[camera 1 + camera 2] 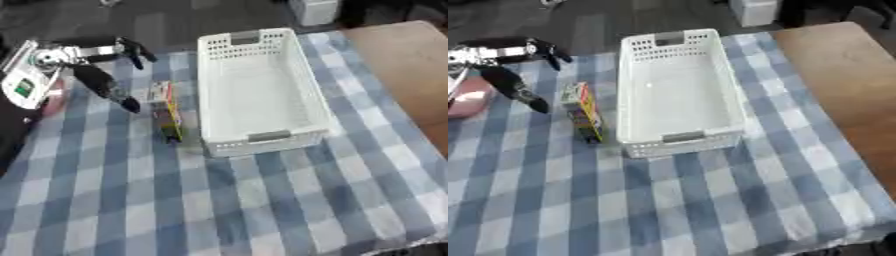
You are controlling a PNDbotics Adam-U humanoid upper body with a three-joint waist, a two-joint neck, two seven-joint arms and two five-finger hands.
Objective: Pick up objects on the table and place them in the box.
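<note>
In the left eye view, the left hand (105,67) hangs over the blue checked tablecloth (262,200) with thumb and fingers (129,104) spread wide, holding nothing. A colourful box-shaped object (166,112) stands just beyond the fingertips, apart from them, and beside the white basket (311,95).

In the right eye view, a pink object (467,102) lies on the hand's outer side, behind the fingers. The wooden tabletop (842,80) shows past the basket.
</note>
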